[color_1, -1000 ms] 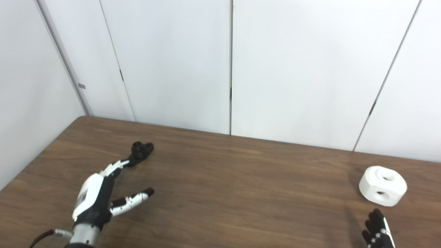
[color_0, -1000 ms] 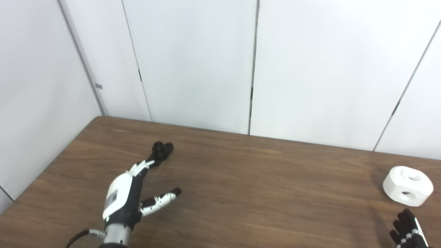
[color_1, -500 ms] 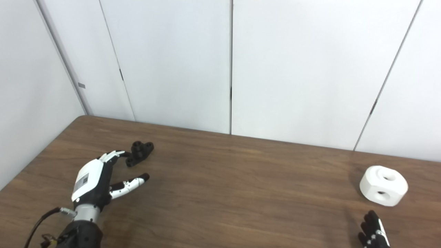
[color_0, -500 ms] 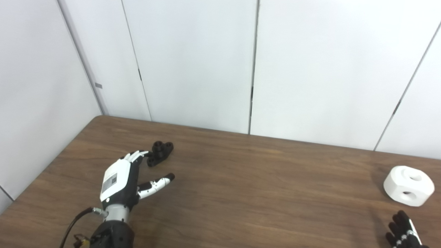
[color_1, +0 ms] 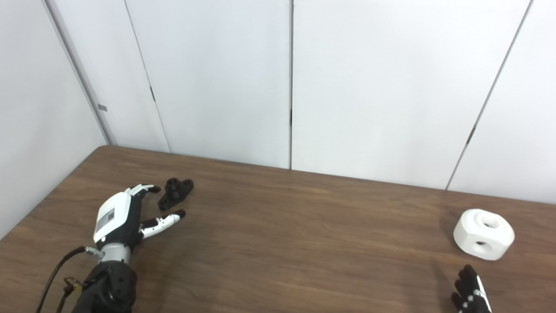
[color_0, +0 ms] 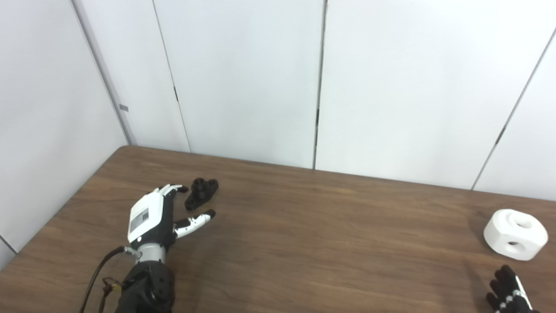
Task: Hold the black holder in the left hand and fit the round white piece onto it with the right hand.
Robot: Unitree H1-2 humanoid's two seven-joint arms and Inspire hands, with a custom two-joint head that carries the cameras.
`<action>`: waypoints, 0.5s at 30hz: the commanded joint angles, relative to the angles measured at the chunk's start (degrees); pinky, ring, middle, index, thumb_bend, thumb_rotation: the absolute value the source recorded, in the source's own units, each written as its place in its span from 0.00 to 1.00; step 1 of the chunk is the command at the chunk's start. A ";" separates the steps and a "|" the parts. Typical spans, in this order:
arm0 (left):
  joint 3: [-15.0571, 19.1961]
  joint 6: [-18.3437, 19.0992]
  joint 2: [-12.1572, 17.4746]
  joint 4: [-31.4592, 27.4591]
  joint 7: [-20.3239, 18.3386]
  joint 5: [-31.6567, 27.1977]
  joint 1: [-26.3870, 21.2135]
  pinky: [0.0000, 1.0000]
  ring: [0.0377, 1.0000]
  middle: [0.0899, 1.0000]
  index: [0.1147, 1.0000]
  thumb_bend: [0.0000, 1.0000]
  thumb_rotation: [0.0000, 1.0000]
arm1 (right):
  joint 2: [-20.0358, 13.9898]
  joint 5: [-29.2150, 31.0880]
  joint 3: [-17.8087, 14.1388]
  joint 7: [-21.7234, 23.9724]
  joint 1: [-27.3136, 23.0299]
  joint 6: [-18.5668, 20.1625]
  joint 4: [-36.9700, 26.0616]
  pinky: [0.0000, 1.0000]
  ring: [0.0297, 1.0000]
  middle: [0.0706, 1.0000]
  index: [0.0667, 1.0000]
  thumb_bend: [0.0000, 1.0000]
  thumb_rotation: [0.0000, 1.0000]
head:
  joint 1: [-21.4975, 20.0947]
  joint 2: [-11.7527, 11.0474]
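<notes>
The small black holder (color_0: 201, 192) lies on the brown table (color_0: 304, 234) at the far left. My left hand (color_0: 157, 215) is open just left of it, fingers reaching past its left side and thumb stretched out below it, so the holder sits between them without being held. The round white piece (color_0: 515, 234), with a hole on top and one in its side, rests near the right edge. Only the black fingertips of my right hand (color_0: 508, 291) show at the bottom right corner, below the white piece and apart from it; its state is hidden.
White wall panels (color_0: 243, 82) stand right behind the table's far edge and along its left side. The wide wooden surface between the holder and the white piece holds nothing else.
My left hand has moved forward and a little left, bringing its fingers alongside the holder and its thumb beneath it. The right hand's fingertips have sunk slightly lower in the frame.
</notes>
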 commanded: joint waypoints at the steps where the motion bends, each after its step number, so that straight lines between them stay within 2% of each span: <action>1: 0.46 0.49 1.74 0.09 4.05 1.62 -4.14 1.00 0.96 0.90 0.77 0.83 0.50 | -0.24 0.18 0.79 -0.44 10.70 -1.39 -2.98 1.00 1.00 1.00 1.00 0.68 1.00 | 0.07 0.04; 10: -0.29 2.60 1.99 3.76 5.34 2.90 -6.35 1.00 0.96 0.91 0.79 0.83 0.52 | -0.22 -0.09 0.67 -0.55 10.94 -0.02 -3.66 1.00 1.00 1.00 1.00 0.71 1.00 | 0.03 0.40; 15: -0.48 2.50 2.11 5.93 6.19 2.48 -7.44 0.99 0.96 0.90 0.78 0.82 0.52 | -0.15 0.19 0.79 -0.37 10.96 0.36 -4.10 1.00 1.00 1.00 1.00 0.69 1.00 | 0.01 0.33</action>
